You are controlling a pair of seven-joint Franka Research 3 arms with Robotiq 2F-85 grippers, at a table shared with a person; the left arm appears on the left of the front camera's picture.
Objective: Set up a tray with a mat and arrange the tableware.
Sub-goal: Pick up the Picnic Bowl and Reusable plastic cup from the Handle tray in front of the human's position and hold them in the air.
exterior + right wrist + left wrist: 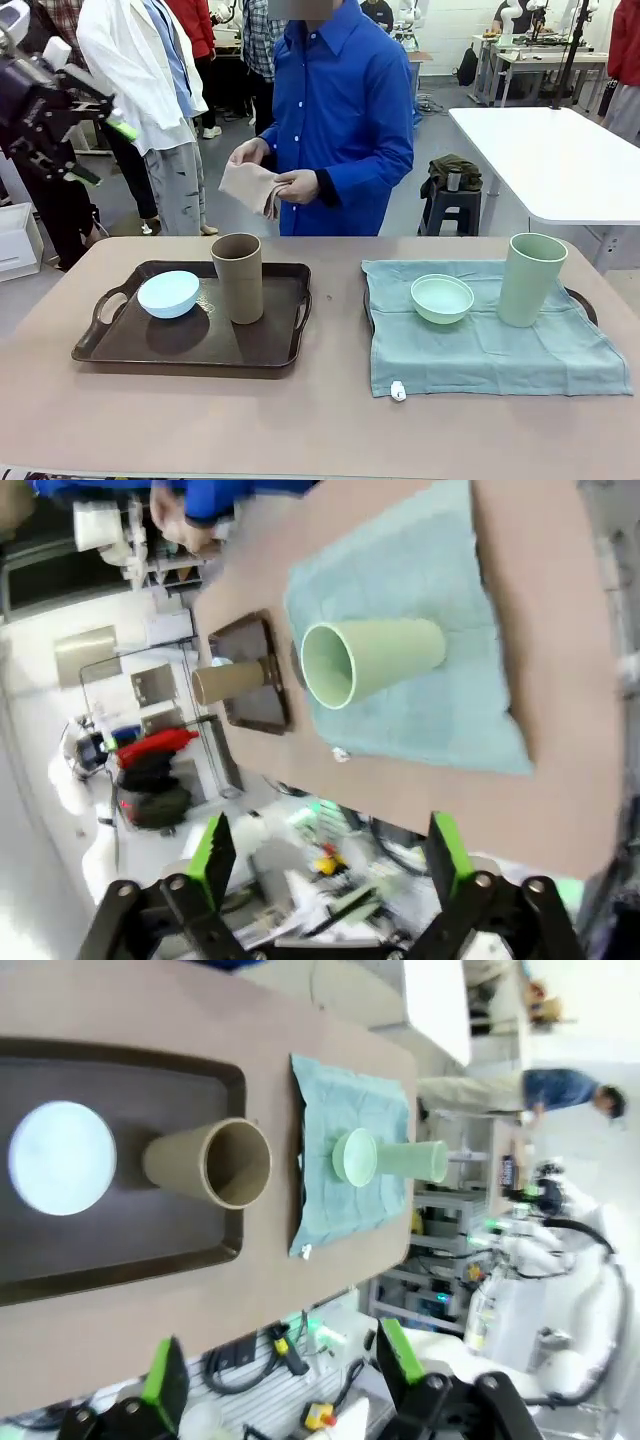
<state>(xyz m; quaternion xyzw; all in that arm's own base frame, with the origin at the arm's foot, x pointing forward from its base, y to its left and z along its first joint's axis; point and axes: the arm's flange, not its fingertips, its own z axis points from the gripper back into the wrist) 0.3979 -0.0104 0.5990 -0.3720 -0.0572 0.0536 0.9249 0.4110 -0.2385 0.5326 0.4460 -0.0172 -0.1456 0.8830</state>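
While tan tumbler [237, 278] stands upright, mouth up, green tumbler [531, 279] likewise.

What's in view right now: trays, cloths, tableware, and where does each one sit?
left tray: one, dark brown, on the table, robot's left side
right tray: one, dark, under the mat, handle peeking out
mat: one, blue-green, spread over the right tray
light blue bowl: one, on the left tray
tan tumbler: one, upright, beside that bowl
pale green bowl: one, on the mat
pale green tumbler: one, upright, on the mat
folded cloth: one, beige, held at the far side
person's hands: two, on the cloth
left tool: black, green pads, open, above the table
right tool: same, open, above the table
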